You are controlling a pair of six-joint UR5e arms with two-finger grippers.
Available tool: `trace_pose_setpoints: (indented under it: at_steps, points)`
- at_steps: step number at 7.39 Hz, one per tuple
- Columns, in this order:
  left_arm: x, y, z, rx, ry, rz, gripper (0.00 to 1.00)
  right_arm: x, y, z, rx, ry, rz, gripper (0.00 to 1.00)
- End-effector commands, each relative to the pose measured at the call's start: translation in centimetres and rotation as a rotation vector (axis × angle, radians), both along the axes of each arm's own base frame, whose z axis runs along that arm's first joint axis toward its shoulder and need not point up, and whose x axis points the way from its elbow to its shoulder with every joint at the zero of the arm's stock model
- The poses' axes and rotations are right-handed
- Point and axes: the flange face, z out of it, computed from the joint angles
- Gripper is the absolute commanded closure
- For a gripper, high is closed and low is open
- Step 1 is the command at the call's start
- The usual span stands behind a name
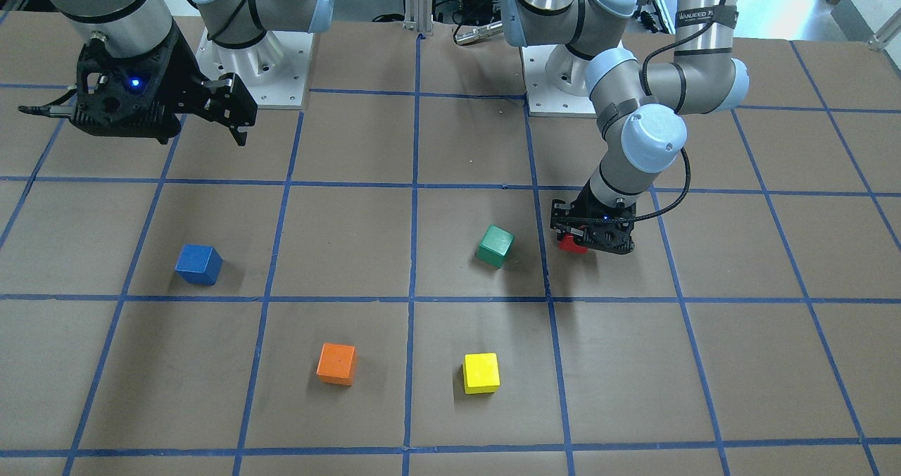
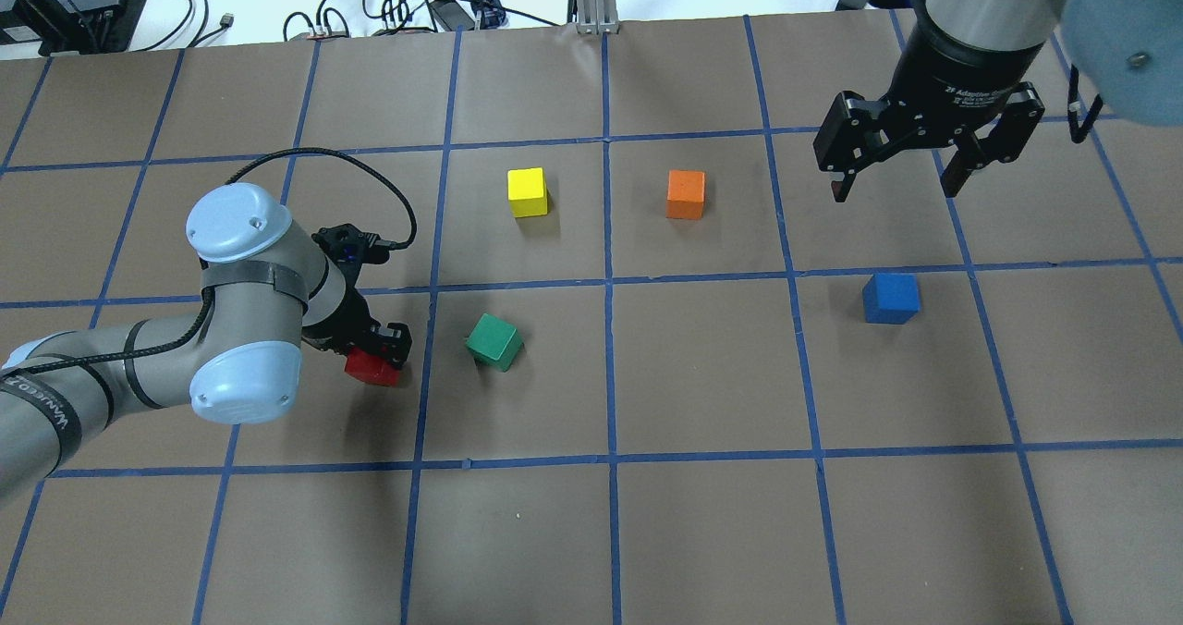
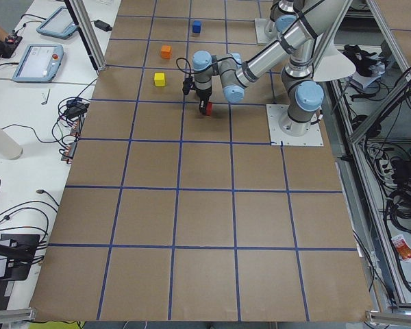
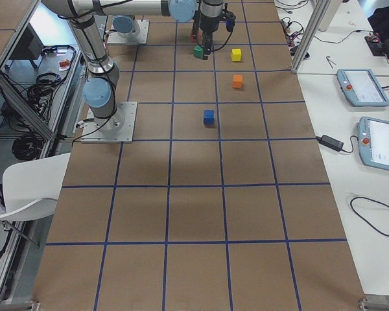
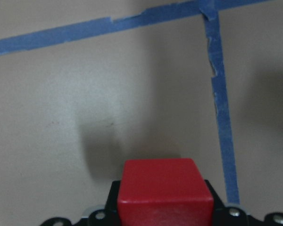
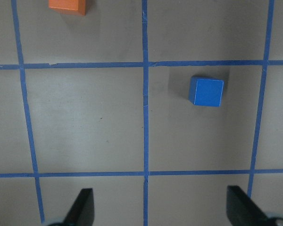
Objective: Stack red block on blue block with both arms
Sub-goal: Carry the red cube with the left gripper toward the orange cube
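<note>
Brown paper ruled into squares by blue tape covered the desk (image 2: pixel 702 375). White lettering on the right gripper (image 2: pixel 895 186) began "2F Adaptive", the rest too small to read. A black strap (image 2: pixel 42 412) on the silver-grey left arm (image 2: pixel 111 375) read "ADVANCED". The left gripper (image 2: pixel 379 355) pointed down near a tape line, its fingers pinching the small matte red block (image 5: pixel 165 188). Whether that block touched the paper could not be told. A solid green cube (image 2: pixel 494 341) lay askew to the grid just beside it, across that tape line. The right gripper hung above the desk with its fingers spread wide. The small matte blue block (image 2: pixel 891 298) sat on the right arm's side of the desk, well apart from the red block, with bare paper on every side within its square. A yellow cube (image 2: pixel 528 191) and an orange cube (image 2: pixel 686 194) stood in the next row, towards the desk's far edge.
</note>
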Motion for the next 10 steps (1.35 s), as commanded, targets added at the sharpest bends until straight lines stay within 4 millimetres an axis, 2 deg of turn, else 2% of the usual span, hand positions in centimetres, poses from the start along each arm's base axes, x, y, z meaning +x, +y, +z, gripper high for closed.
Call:
trace_pose_setpoints:
  at_steps: [1, 2, 3, 4, 5, 6, 7, 8, 9, 10]
  points:
    - [-2.3, -1.9, 3.9, -0.047, 0.03, 0.065, 1.0, 0.0, 0.0, 0.0, -0.002, -0.001, -0.003, 0.0]
    - [-5.1, -4.1, 6.9, -0.03, 0.037, 0.085, 1.0, 0.0, -0.2, 0.1, -0.017, 0.001, 0.002, 0.0]
    - [-8.8, -6.3, 10.7, -0.023, 0.073, 0.069, 1.0, 0.0, -0.3, 0.1, -0.021, 0.0, -0.001, 0.0]
    - [-12.1, -7.6, 12.6, -0.017, 0.088, 0.121, 1.0, 0.0, -0.3, 0.0, -0.019, 0.0, 0.008, 0.0]
    - [-15.0, -8.2, 11.3, 0.004, 0.085, 0.157, 1.0, 0.0, -0.3, 0.0, -0.019, -0.001, 0.006, 0.0]
    - [-18.4, -8.3, 9.0, -0.003, 0.084, 0.148, 1.0, 0.0, -0.3, 0.0, -0.019, 0.0, 0.009, 0.0]
    - [-20.9, -9.4, 6.4, -0.055, 0.102, 0.163, 1.0, 0.0, -0.3, 0.0, -0.019, 0.0, 0.009, 0.0]
    - [-23.3, -9.1, 4.4, -0.061, 0.097, 0.18, 1.0, 0.0, -0.4, -0.1, -0.018, 0.0, 0.009, 0.0]
    - [-25.4, -9.3, 3.2, -0.054, 0.088, 0.18, 1.0, 0.0, -0.4, -0.1, -0.018, 0.0, 0.011, 0.0]
    - [-27.2, -10.6, 2.8, -0.069, 0.078, 0.209, 1.0, 0.0, -0.4, -0.1, -0.018, 0.0, 0.011, 0.0]
